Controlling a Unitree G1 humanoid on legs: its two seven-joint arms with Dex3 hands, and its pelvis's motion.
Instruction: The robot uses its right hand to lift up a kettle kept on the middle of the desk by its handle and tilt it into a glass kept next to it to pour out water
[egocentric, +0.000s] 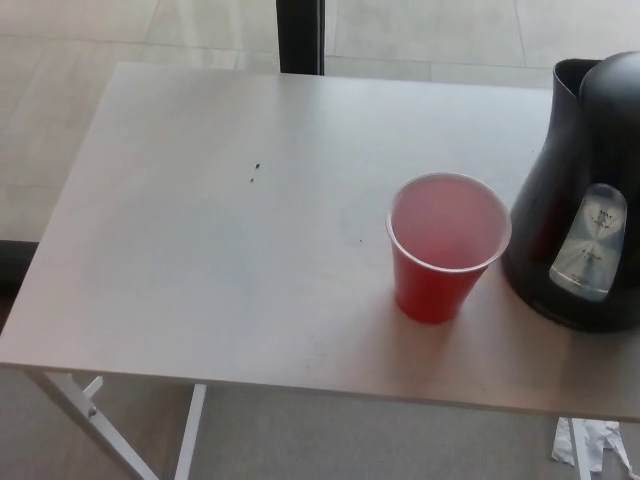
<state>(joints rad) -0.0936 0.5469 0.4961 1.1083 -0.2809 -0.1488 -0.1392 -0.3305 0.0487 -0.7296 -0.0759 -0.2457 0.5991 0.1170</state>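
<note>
A black kettle (585, 195) with a clear water gauge stands upright on the white desk (200, 250) at the right edge of the head view, its spout pointing away and left. Its handle side is cut off by the picture's edge. Just left of it stands a red plastic cup (445, 248), upright, apart from the kettle by a narrow gap. Neither of my hands shows in the view.
Two small dark specks (255, 172) lie on the desk's left half. A dark post (300, 35) rises behind the desk's far edge. White desk legs (100, 420) and crumpled paper (590, 445) show on the floor below.
</note>
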